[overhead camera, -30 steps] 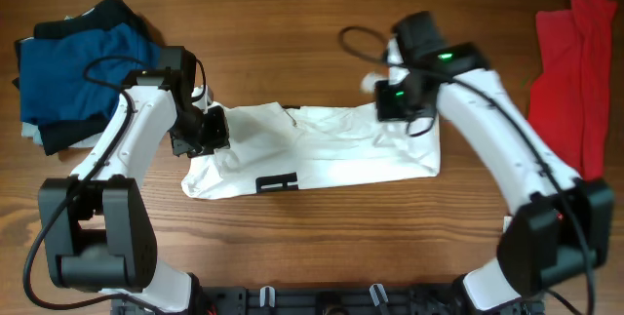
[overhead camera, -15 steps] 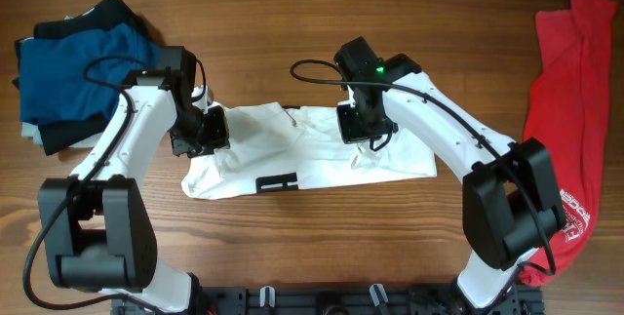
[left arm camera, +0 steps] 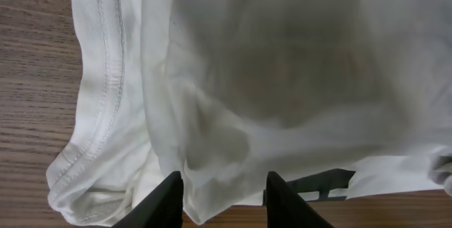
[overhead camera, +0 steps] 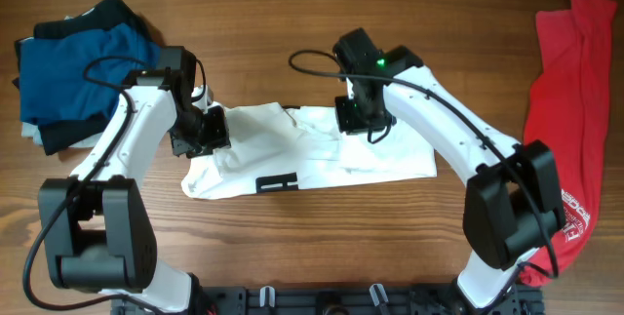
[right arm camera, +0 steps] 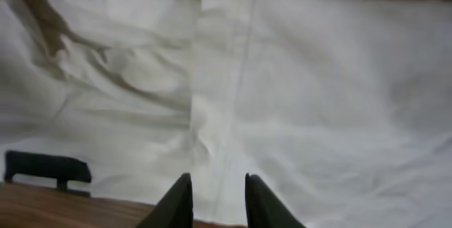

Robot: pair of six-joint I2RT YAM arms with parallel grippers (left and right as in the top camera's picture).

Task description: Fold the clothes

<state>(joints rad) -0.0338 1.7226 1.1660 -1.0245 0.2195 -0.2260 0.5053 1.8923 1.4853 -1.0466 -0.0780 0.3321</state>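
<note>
The white T-shirt (overhead camera: 322, 164) lies folded into a long strip at the table's middle, its black bar print (overhead camera: 276, 184) near the front edge. My left gripper (overhead camera: 207, 132) is low over the strip's left end. In the left wrist view its jaws (left arm camera: 224, 178) stand apart, with a loose fold of white cloth (left arm camera: 212, 115) between them and bare wood showing beside it. My right gripper (overhead camera: 359, 120) hovers over the strip's upper middle. Its fingers (right arm camera: 219, 178) are parted above a seam of the shirt (right arm camera: 318, 80), holding nothing. The print (right arm camera: 46, 168) shows at the right wrist view's left edge.
A pile of folded blue and black garments (overhead camera: 73, 76) sits at the far left. A red T-shirt (overhead camera: 575, 91) with white lettering hangs along the right edge. The wooden table (overhead camera: 292, 22) stretches behind the shirt.
My right gripper has travelled left from the strip's right end to its upper middle and has opened. The left arm has stayed in place.
</note>
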